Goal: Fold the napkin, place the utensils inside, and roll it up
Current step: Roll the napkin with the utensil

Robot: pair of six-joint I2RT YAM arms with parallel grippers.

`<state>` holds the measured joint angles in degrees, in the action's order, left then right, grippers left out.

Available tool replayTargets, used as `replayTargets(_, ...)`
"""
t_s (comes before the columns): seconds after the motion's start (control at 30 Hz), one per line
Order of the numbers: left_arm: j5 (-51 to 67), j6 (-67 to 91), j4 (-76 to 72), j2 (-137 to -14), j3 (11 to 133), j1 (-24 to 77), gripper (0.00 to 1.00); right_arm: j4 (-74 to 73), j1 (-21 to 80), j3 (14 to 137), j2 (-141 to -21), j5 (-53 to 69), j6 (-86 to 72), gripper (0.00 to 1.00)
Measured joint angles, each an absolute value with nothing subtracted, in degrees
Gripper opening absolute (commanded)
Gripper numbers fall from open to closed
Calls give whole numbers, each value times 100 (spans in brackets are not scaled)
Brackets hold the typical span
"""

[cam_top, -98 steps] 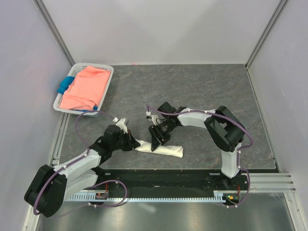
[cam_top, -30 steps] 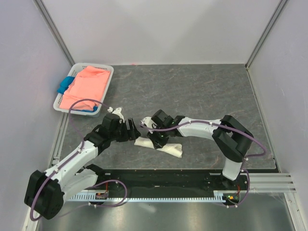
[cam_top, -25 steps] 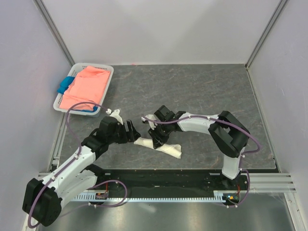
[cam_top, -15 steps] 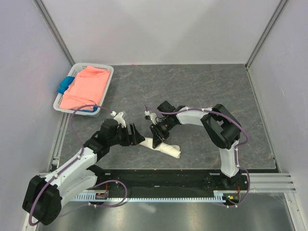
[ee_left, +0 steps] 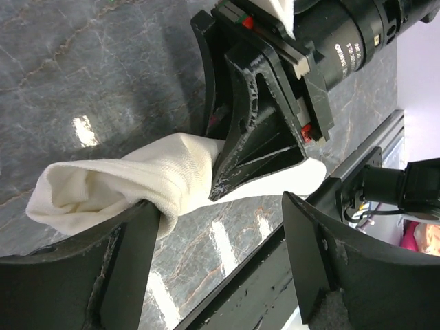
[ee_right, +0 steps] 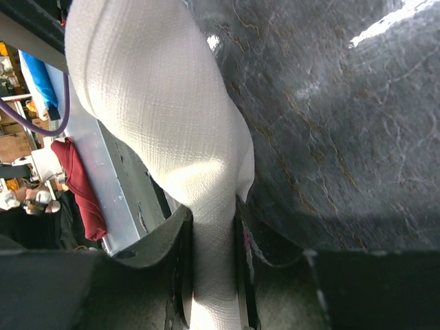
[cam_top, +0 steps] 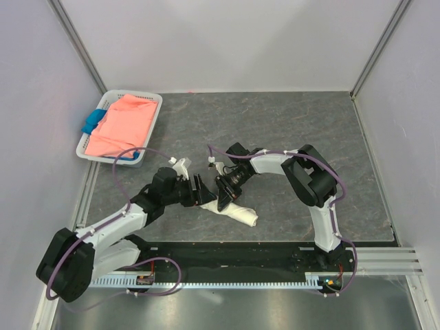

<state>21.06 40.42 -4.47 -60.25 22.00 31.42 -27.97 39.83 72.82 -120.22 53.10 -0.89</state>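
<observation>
napkin (cam_top: 240, 213): soft, light, limp roll | right claw (cam_top: 222, 201): pinching its middle | left claw (cam_top: 200, 194): open astride loose end, likely best hold

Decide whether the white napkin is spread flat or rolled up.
Rolled up: the napkin lies as a narrow bundle on the table, not a flat square.

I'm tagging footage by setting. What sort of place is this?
Probably a lab test cell: the left arm and right arm bolted to a rail, plain panel walls around a grey table, a white basket of cloths.
</observation>
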Motion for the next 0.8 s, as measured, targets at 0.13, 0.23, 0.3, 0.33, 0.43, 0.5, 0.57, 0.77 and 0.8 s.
replayTargets(0.13, 1653, 4047, 56, -5725, 2257, 3262, 78, -2816, 3972, 7299, -12044, 5319, -126, 34)
replayTargets(0.23, 1164, 4045, 604, -5380, 2316, 3291, 78, -2834, 3968, 7312, -12051, 5317, -154, 34)
replayTargets(0.3, 923, 4045, 891, -5151, 2320, 3291, 78, -2836, 3968, 7312, -12053, 5317, -161, 34)
replayTargets(0.33, 888, 4045, 989, -5070, 2320, 3288, 78, -2836, 3968, 7312, -12053, 5317, -167, 34)
replayTargets(0.43, 930, 4049, 1177, -4989, 2333, 3334, 77, -2836, 3966, 7312, -12055, 5317, -178, 34)
replayTargets(0.5, 989, 4066, 1260, -5011, 2364, 3450, 77, -2836, 3964, 7312, -12055, 5315, -183, 34)
replayTargets(0.57, 1131, 4101, 1282, -5048, 2405, 3597, 77, -2836, 3964, 7314, -12055, 5315, -191, 34)
replayTargets(0.77, 1723, 4331, 576, -5533, 2414, 3710, 77, -2838, 3964, 7319, -12062, 5312, -200, 34)
replayTargets(0.8, 1761, 4348, 419, -5669, 2414, 3710, 77, -2838, 3964, 7319, -12062, 5312, -200, 34)
